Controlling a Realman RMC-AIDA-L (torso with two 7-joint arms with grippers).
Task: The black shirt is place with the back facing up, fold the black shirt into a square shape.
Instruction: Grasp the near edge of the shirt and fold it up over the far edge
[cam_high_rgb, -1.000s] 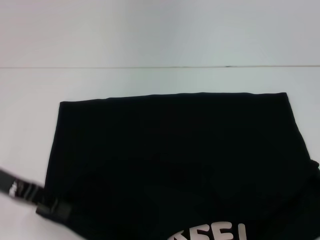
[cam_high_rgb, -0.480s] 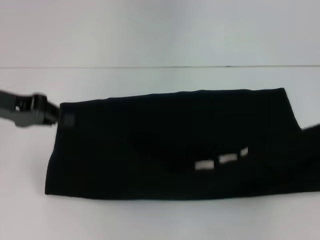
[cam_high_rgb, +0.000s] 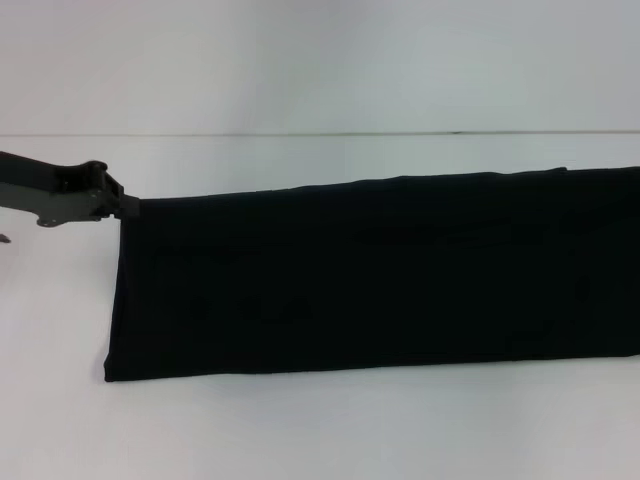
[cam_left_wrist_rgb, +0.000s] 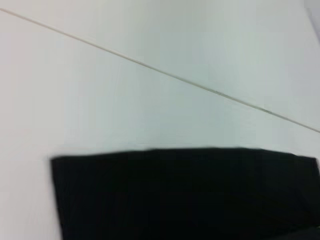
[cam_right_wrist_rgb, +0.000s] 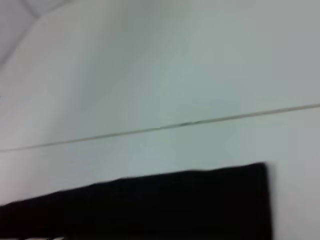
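Note:
The black shirt (cam_high_rgb: 370, 280) lies as a long, low band across the white table, running from the left side out past the right edge of the head view. No lettering shows on it. My left gripper (cam_high_rgb: 122, 207) is at the shirt's far left corner, shut on the fabric there. The left wrist view shows the shirt (cam_left_wrist_rgb: 185, 195) with one straight edge and a corner. In the right wrist view the shirt (cam_right_wrist_rgb: 150, 205) ends in a square corner. My right gripper does not show in any view.
The white table (cam_high_rgb: 300, 430) has bare surface in front of the shirt and to its left. A thin line (cam_high_rgb: 320, 133) marks a seam in the table, which goes on behind it.
The left gripper swept from the near left edge up to the far left corner, carrying the near part of the shirt over. The white lettering got folded under and the shirt became a narrower band.

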